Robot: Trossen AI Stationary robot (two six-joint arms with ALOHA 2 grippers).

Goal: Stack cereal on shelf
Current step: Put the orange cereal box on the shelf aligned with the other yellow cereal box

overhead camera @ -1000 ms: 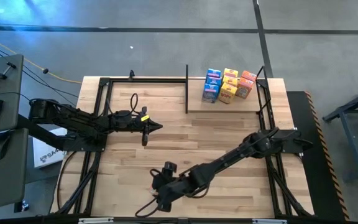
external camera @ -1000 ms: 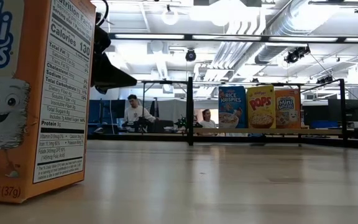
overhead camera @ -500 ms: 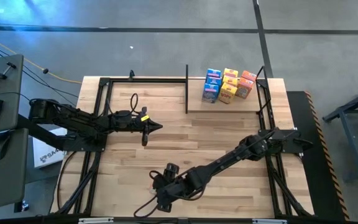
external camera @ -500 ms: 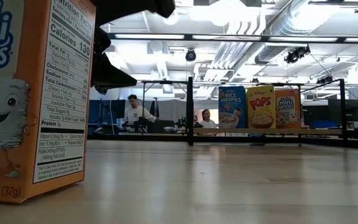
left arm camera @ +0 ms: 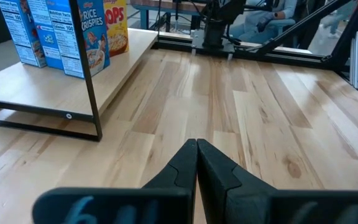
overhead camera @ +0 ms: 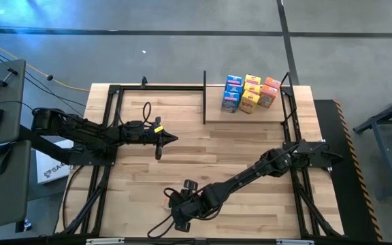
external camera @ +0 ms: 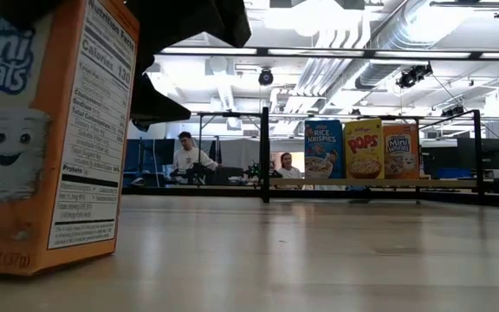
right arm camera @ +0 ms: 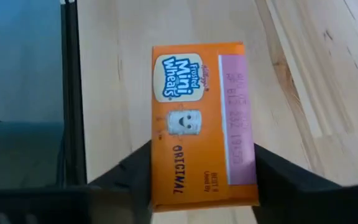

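Observation:
An orange Mini Wheats cereal box (external camera: 46,139) stands upright near the table's near edge, its top face (right arm camera: 204,118) filling the right wrist view. My right gripper (right arm camera: 204,180) has come down over it and closed on its top; in the high view the gripper (overhead camera: 179,206) hides most of the box. Several more cereal boxes (overhead camera: 250,93) stand on the small wooden shelf (overhead camera: 213,114) at the far right. My left gripper (overhead camera: 172,139) hangs shut over the table's left middle, touching nothing. My right gripper pinches the orange box near its top edge, one finger (right arm camera: 132,171) on each of the two broad faces, beside the top flap (right arm camera: 166,180). The fingers slant down from above and from the table's right. The box stands with its bottom (external camera: 42,260) on the table, leaning slightly.
The shelf's black posts and rail (overhead camera: 204,95) frame its left side. The black frame (overhead camera: 107,122) runs along the table's left and far edges. Bare wood lies between the box and the shelf. People sit in the room beyond the table (external camera: 184,156).
My right gripper has sunk onto the orange box, tipped further downward, and closed its fingers on the box's top. The box has leaned and shifted a little where it stands.

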